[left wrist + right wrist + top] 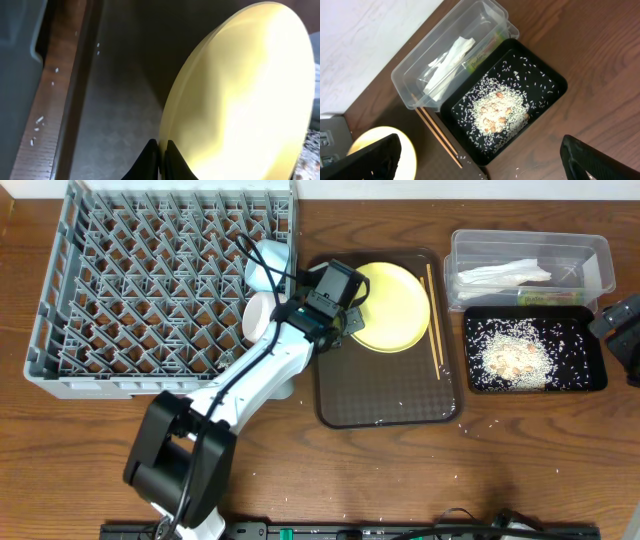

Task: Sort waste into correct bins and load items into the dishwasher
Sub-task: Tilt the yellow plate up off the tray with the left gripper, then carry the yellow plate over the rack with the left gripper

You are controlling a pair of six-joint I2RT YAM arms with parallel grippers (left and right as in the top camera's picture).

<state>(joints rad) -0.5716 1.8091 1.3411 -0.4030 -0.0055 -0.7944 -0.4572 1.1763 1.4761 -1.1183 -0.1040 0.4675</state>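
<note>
Most of the trash looks sorted. The napkin (505, 275) and the wrapper (480, 57) lie in the clear tub (590, 250). A heap of rice (515, 352) with brown bits fills the black tray (600, 380) just beside it. A few grains lie loose on the brown tray (385, 395) and on the table (520, 470), so a little cleaning is left. The blue bowl (268, 262) and a white dish (260, 315) seem to sit at the right side of the rack (150, 280). The arm hides part of the white one, and I cannot find a second white dish. The plate (395, 305) is held above the brown tray, not in the rack yet. The left gripper (161, 150) is pinched tight on the plate's left rim, so I think this is the start of moving it. The plate is off the tray now. The chopsticks (433, 315) lie side by side along the right of the brown tray, just beside the plate, and nobody holds them. So the plate and the chopsticks are left to load, I think. The right gripper (480, 145) hangs to the right of the black tray with its jaws spread wide and nothing in them. The way from the plate to the rack passes the blue bowl and the white dish, and the left arm itself lies across that corner. The plate could bump them, I think. It is wide and thin, held only by its edge, so it may tip or slip.
</note>
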